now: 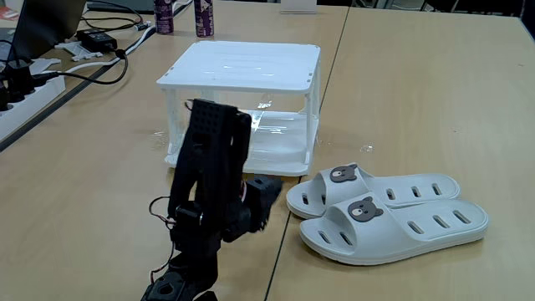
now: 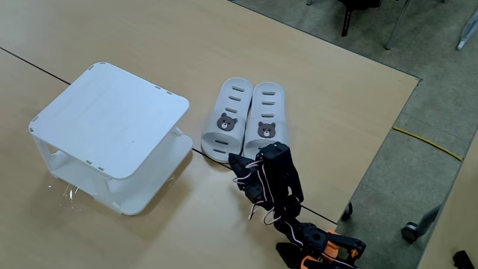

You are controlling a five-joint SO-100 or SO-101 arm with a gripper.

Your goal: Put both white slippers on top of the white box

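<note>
Two white slippers lie side by side on the wooden table, each with a brown bear badge: one slipper (image 1: 401, 189) (image 2: 228, 119) farther back, the other slipper (image 1: 418, 226) (image 2: 266, 112) beside it. The white box (image 1: 242, 65) (image 2: 112, 118) stands left of them in both fixed views, its flat top bare. My black arm is folded low, with the gripper (image 1: 264, 201) (image 2: 239, 166) hanging just off the slippers' toe ends, touching neither. Its fingers are too dark to separate. Nothing is seen in it.
Cables and a power strip (image 1: 25, 92) run along the back left of the table, with two purple bottles (image 1: 164, 15) behind the box. The table edge (image 2: 381, 149) drops to the floor right of the arm.
</note>
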